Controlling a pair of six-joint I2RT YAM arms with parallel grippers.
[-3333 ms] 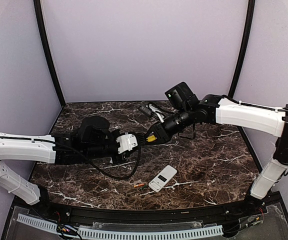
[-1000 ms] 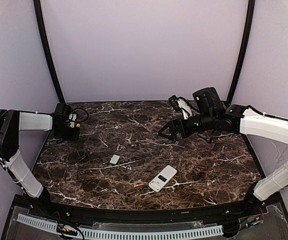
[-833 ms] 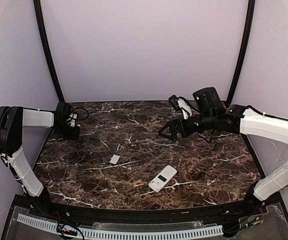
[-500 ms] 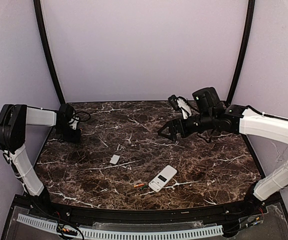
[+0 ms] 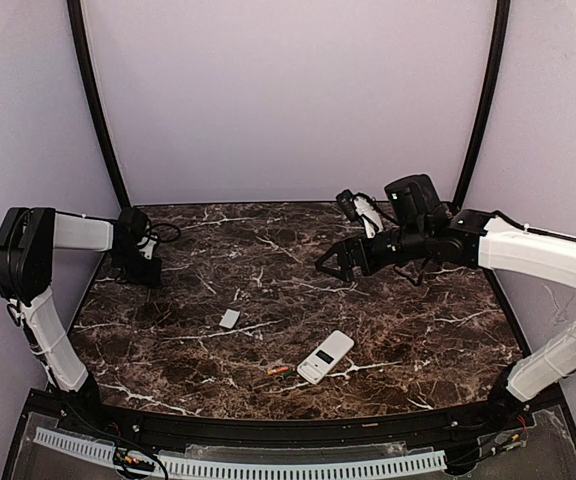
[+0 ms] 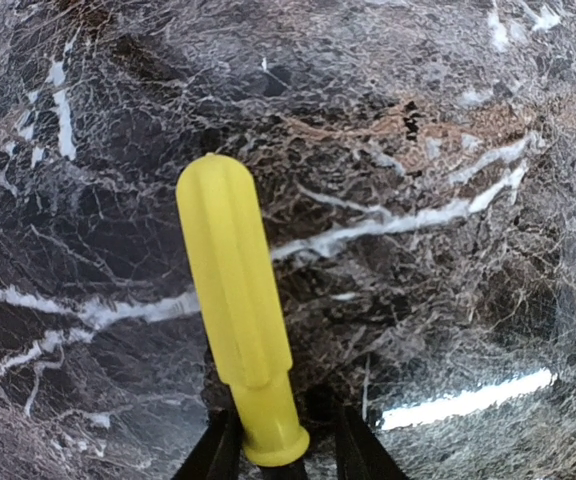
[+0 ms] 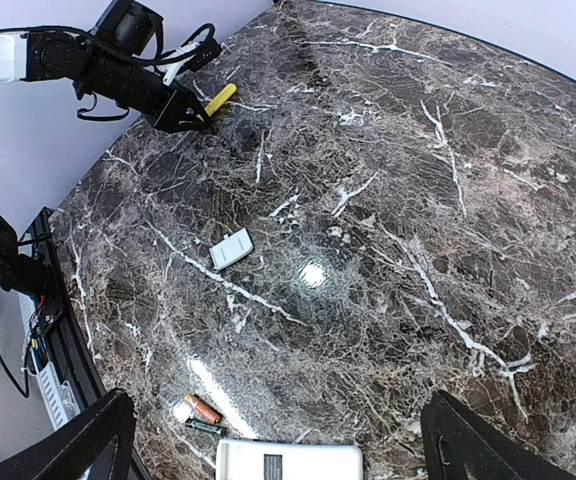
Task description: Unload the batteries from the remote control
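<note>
The white remote control (image 5: 325, 357) (image 7: 288, 462) lies window up near the table's front. Just left of it are the batteries (image 5: 279, 370): an orange one (image 7: 204, 408) with a thin dark green cylinder (image 7: 205, 427) against it. My right gripper (image 5: 333, 265) (image 7: 276, 400) hovers wide open behind them, holding nothing. At the far left edge my left gripper (image 5: 151, 275) (image 6: 286, 440) straddles the yellow screwdriver handle (image 6: 233, 320) (image 7: 218, 100). One finger touches its collar. The other stands clear of it.
A small white square cover piece (image 5: 229, 319) (image 7: 231, 249) lies on the dark marble table (image 5: 418, 330) left of centre. Purple walls and black corner posts close in the back and sides. A black rail (image 5: 268, 430) runs along the front edge.
My left arm has swung from the table's middle out to the far left edge, then crept slightly rightward. The right arm drew back to the right and has held still over the last second.
</note>
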